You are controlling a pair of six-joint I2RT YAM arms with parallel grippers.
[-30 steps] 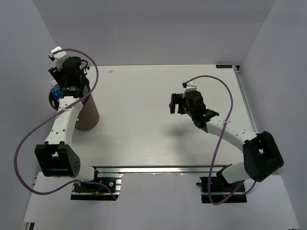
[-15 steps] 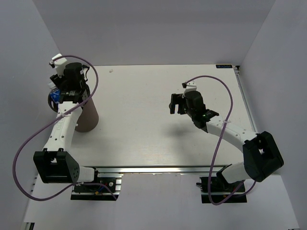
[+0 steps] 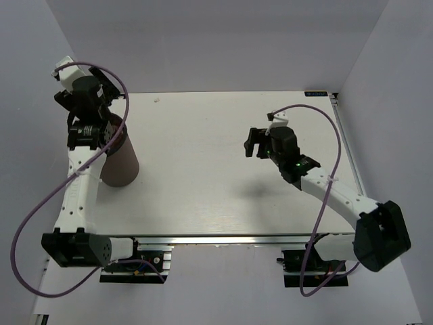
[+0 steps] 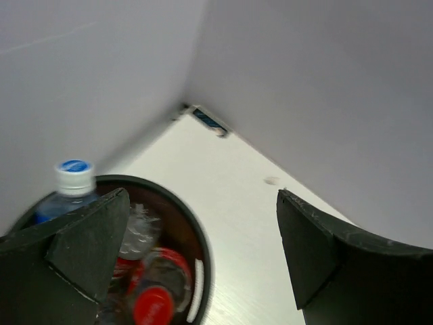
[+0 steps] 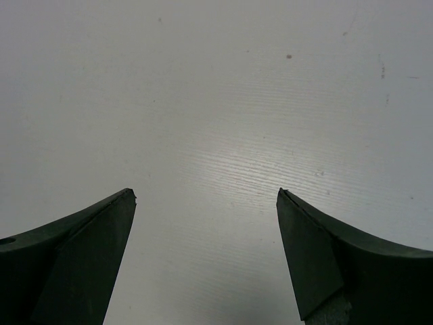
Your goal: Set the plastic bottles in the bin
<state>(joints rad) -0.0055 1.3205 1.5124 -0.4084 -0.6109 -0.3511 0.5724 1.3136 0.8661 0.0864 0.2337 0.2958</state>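
The tall dark brown bin (image 3: pixel 120 166) stands at the table's left edge. The left wrist view looks into its round rim (image 4: pixel 208 269): a blue-capped bottle (image 4: pixel 73 177) stands upright inside, beside a crumpled clear bottle (image 4: pixel 142 227) and a red-capped bottle (image 4: pixel 152 305). My left gripper (image 4: pixel 203 191) is open and holds nothing. It hangs above the bin's far side (image 3: pixel 91 101). Over bare table right of centre, my right gripper (image 3: pixel 254 143) is also open, with only the white surface between its fingertips (image 5: pixel 206 191).
White walls close the table at the back and on both sides. The left wall is close behind the bin. A small dark tag (image 4: pixel 206 120) lies at the table's far corner. The arm bases and rail (image 3: pixel 223 240) line the near edge.
The left gripper opened wide and let go of the blue-capped bottle, which now stands in the bin. That gripper rose and moved back-left. The right arm shifted slightly right.
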